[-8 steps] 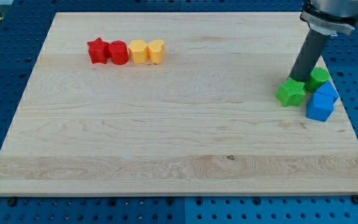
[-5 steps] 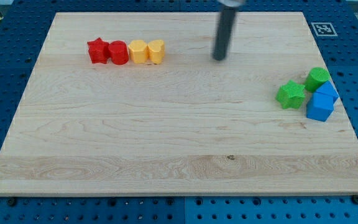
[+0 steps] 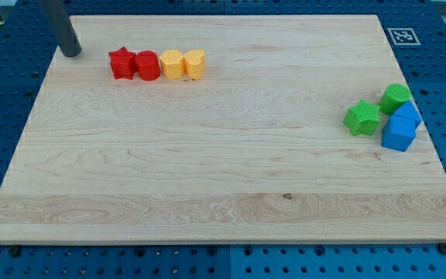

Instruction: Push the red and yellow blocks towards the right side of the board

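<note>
A red star block (image 3: 121, 63), a red round block (image 3: 147, 66), a yellow block (image 3: 172, 64) and a yellow heart-like block (image 3: 195, 63) lie touching in a row at the board's upper left. My tip (image 3: 72, 53) stands at the board's upper left edge, to the left of the red star, apart from it by a small gap.
A green star block (image 3: 361, 117), a green round block (image 3: 396, 98) and two blue blocks (image 3: 399, 133) (image 3: 407, 114) cluster at the board's right edge. A fiducial marker (image 3: 401, 36) sits at the upper right corner. The wooden board (image 3: 223, 170) lies on a blue perforated table.
My tip has swept from beside the green blocks at the right, across the top of the board, to the upper left beside the red star. No block has moved.
</note>
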### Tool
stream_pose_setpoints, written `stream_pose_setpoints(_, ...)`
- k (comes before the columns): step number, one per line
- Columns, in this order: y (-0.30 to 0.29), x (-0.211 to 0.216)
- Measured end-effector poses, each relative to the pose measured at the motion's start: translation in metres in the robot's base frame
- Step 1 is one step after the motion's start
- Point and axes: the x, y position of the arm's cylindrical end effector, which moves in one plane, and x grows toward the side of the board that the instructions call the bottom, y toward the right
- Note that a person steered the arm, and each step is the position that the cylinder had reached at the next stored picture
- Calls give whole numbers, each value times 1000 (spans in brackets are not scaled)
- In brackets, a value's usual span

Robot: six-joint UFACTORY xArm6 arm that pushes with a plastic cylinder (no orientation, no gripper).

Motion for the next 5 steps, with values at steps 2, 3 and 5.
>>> stream_pose_setpoints(2, 39, 14)
stream_pose_setpoints(3, 39, 30)
stream_pose_setpoints(5, 83, 37)
